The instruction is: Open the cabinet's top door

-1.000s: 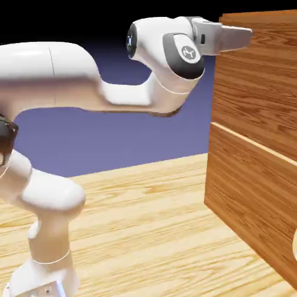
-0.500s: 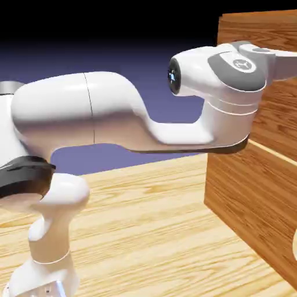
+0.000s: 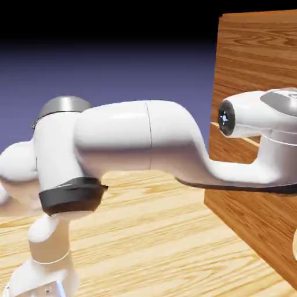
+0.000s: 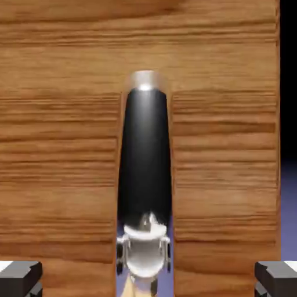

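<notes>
The reddish-brown cabinet [image 3: 255,52] stands at the exterior view's right, and its top door [image 3: 249,75] is the panel above the thin pale seam. My arm reaches across to it. The wrist [image 3: 261,119] lies against the door's face, and the hand is cut off by the picture's right edge. In the hand view the top door [image 4: 64,145] fills the picture and looks flush. Its dark curved metal handle [image 4: 145,156] runs up the middle. My gripper [image 4: 148,278] is open. One grey fingertip [image 4: 20,278] is far to the handle's left and the other [image 4: 275,278] far to its right, neither touching it.
The cabinet's lower panel [image 3: 249,226] sits below the seam, with a pale round patch [image 3: 294,249] at the picture's right edge. A yellowish wood-plank floor [image 3: 151,243] lies in front. My bulky elbow [image 3: 133,139] spans the middle. The door's edge [image 4: 277,145] borders blue backdrop.
The arm has swung down and to the right, along the cabinet's front. The hand, seen near the cabinet's top corner earlier, has passed out of the exterior view's right edge.
</notes>
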